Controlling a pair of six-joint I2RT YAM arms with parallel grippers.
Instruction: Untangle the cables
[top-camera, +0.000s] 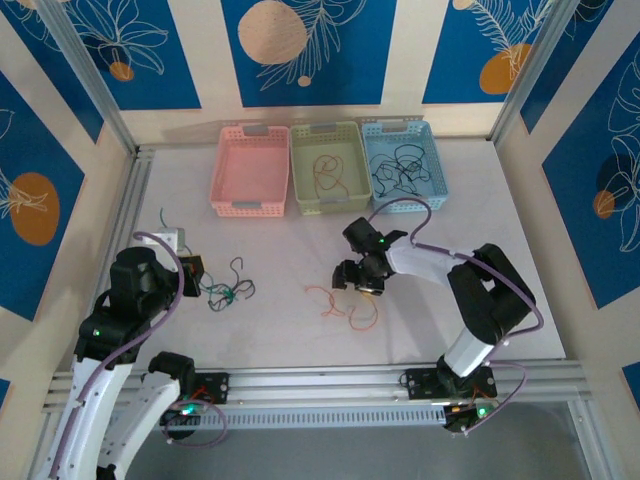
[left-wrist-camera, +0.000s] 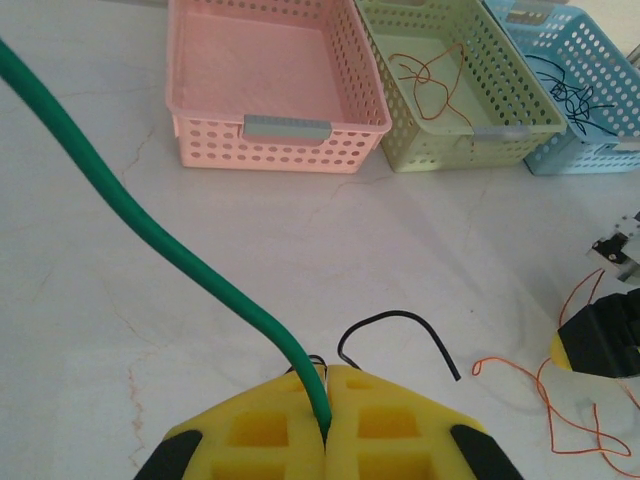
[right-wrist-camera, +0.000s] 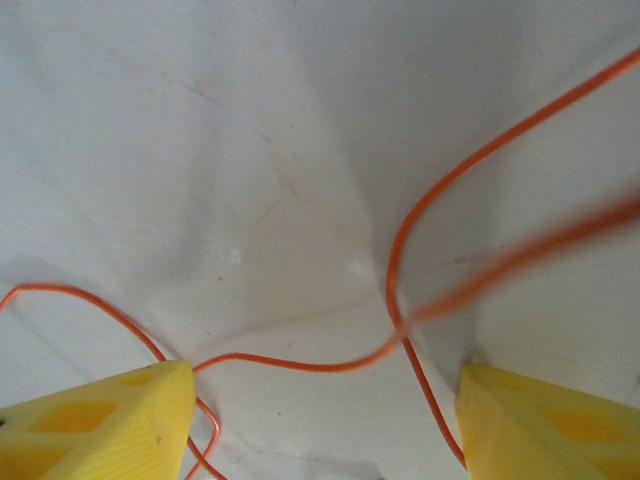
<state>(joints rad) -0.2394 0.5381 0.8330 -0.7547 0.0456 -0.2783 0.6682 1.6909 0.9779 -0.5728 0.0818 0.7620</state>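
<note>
Judging roughly halfway: some orange cables (top-camera: 327, 172) lie in far green basket (top-camera: 325, 127), black cables (top-camera: 400, 170) in blue basket (top-camera: 398, 125); left end effector (left-wrist-camera: 327, 375) pinches green cable (left-wrist-camera: 165, 245), right end effector (right-wrist-camera: 325, 370) spread over loose orange cable (right-wrist-camera: 300, 364) on near tabletop (top-camera: 280, 250).

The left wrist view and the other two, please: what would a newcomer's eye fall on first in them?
Most striking is the green cable, running diagonally across the left wrist view into the shut left claw. Next come the pink basket, green basket and blue basket, in a row at the far side of the table. The right claw stands open over a loose orange cable.
</note>
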